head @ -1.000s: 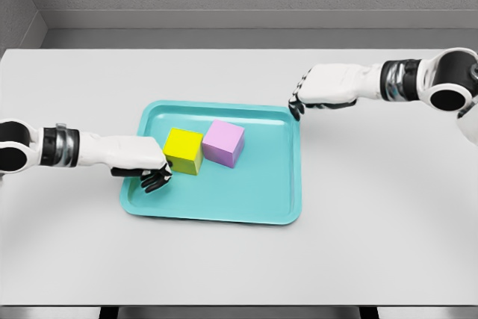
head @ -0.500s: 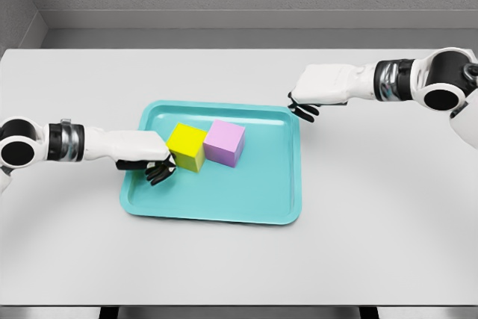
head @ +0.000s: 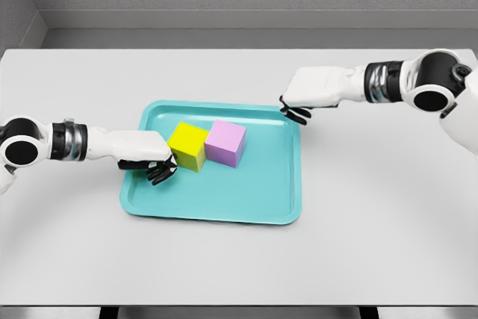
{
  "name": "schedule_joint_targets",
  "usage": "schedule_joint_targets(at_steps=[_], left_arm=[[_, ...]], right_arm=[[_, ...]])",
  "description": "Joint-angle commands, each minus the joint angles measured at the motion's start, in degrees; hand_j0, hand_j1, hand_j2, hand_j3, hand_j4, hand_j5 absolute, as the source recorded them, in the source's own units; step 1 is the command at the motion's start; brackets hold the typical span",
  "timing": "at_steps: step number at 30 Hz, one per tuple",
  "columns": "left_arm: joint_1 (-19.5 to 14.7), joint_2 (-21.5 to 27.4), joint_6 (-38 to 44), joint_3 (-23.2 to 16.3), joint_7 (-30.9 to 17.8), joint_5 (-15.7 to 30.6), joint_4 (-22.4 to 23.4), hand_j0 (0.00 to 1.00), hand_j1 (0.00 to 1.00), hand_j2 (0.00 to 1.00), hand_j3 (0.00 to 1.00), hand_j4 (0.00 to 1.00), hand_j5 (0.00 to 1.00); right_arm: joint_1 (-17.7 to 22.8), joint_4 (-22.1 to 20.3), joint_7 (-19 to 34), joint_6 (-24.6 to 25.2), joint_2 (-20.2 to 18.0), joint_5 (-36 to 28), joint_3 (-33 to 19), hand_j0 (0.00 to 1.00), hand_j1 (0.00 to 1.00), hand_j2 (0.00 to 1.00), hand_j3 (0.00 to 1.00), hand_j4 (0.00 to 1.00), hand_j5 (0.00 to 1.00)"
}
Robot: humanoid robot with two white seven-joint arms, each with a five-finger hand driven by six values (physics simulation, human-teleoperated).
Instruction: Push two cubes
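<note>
A yellow cube (head: 187, 146) and a pink cube (head: 225, 143) sit side by side, touching, on a teal tray (head: 224, 203). My left hand (head: 158, 169) reaches over the tray's left rim, its curled dark fingers against the yellow cube's left face and holding nothing. My right hand (head: 296, 113) hovers at the tray's far right corner, fingers curled downward, empty and apart from the pink cube.
The tray lies in the middle of a white table (head: 388, 207). A grey wall runs behind the table's far edge.
The left hand has pushed the yellow cube right until it meets the pink cube, which shifted slightly right. The right hand moved left and down toward the tray's corner.
</note>
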Motion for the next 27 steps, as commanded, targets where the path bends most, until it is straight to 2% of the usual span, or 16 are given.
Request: schedule_joint_targets(at_steps=[1, 5, 14, 27], left_arm=[[0.0, -0.3, 0.1, -0.1, 0.0, 0.4, 0.1, 0.02, 0.02, 0.02, 0.02, 0.02, 0.02], [0.0, -0.5, 0.1, -0.1, 0.0, 0.3, 0.2, 0.02, 0.02, 0.02, 0.02, 0.02, 0.02], [-0.5, -2.3, 0.1, 0.1, 0.0, 0.3, 3.7, 0.02, 0.02, 0.02, 0.02, 0.02, 0.02], [-0.3, -3.9, 0.1, -0.3, 0.0, 0.2, 3.5, 0.02, 0.02, 0.02, 0.02, 0.02, 0.02]], right_arm=[[0.0, -0.1, 0.0, 0.1, 1.3, -0.2, 1.8, 0.05, 0.05, 0.05, 0.05, 0.05, 0.05], [-0.3, -0.2, 0.0, 0.1, 1.5, -0.2, 1.8, 0.05, 0.05, 0.05, 0.05, 0.05, 0.05], [-0.4, -0.2, 0.0, 0.1, 1.7, -0.2, 1.8, 0.05, 0.05, 0.05, 0.05, 0.05, 0.05], [-0.8, -0.1, 0.0, 0.1, 2.7, -0.2, 2.7, 0.05, 0.05, 0.05, 0.05, 0.05, 0.05]])
